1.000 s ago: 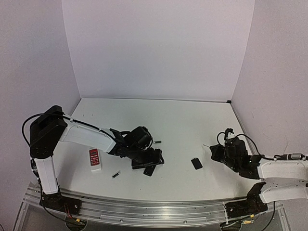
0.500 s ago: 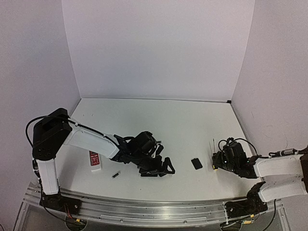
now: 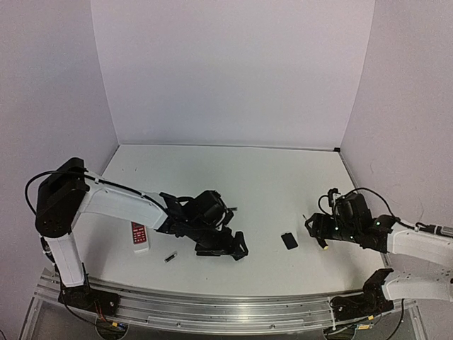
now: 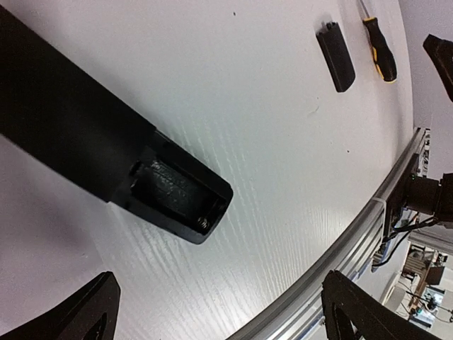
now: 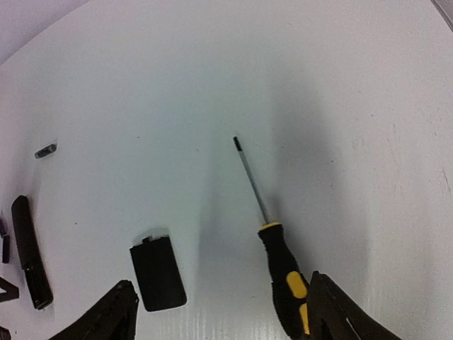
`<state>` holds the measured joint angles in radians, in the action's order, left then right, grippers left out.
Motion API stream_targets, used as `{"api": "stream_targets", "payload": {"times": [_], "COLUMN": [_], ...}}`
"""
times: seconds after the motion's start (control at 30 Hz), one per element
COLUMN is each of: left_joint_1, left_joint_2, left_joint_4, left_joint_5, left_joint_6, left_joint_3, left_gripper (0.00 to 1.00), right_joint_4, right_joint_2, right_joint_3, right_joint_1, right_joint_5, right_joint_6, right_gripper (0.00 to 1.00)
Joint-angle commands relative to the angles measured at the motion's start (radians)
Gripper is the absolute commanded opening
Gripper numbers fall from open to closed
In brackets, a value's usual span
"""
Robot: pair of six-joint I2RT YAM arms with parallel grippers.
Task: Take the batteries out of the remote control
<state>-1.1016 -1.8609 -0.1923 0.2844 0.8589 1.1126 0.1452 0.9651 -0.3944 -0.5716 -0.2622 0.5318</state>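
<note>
Beside remote (image 4: 71,134), batteries (image 3: 170,256) lie loose at 9 and 12 o'clock; bay (image 4: 173,195) looks empty, so left gripper (image 4: 219,304) hangs spread above. Right gripper (image 5: 221,297) spread too, screwdriver (image 5: 283,269) free beneath.

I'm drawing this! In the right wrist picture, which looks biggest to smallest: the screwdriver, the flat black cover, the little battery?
1. screwdriver, longest, its handle end partly hidden.
2. cover.
3. battery, tiny, but also farthest from the camera.
</note>
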Motion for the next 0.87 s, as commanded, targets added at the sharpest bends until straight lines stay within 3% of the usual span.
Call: {"api": "stream_targets", "payload": {"times": [0.0, 0.17, 0.3, 0.5, 0.63, 0.83], "left_joint_1": [0.006, 0.062, 0.176, 0.511, 0.735, 0.779], "left_joint_2": [0.163, 0.312, 0.451, 0.628, 0.77, 0.94], "left_joint_4": [-0.135, -0.176, -0.25, -0.334, -0.326, -0.375], "left_joint_5": [-0.19, -0.315, -0.414, -0.571, -0.605, -0.712], "left_joint_6": [-0.009, 0.023, 0.055, 0.014, -0.015, -0.022], "left_joint_3": [0.005, -0.077, -0.143, -0.264, -0.324, -0.337], "left_gripper": [1.0, 1.0, 1.0, 1.0, 1.0, 1.0], "right_joint_4": [0.169, 0.213, 0.218, 0.271, 0.305, 0.307], "right_joint_2": [0.042, 0.116, 0.135, 0.119, 0.108, 0.037], "right_joint_3": [-0.133, -0.199, -0.214, -0.23, -0.252, -0.234], "right_joint_1": [0.003, 0.001, 0.0, 0.002, 0.002, 0.001], "right_joint_5": [0.167, 0.231, 0.171, -0.095, -0.175, -0.295], "right_joint_6": [-0.163, -0.213, -0.153, 0.007, 0.035, 0.039], "right_gripper": [0.81, 0.83, 0.84, 0.89, 0.9, 0.91]}}
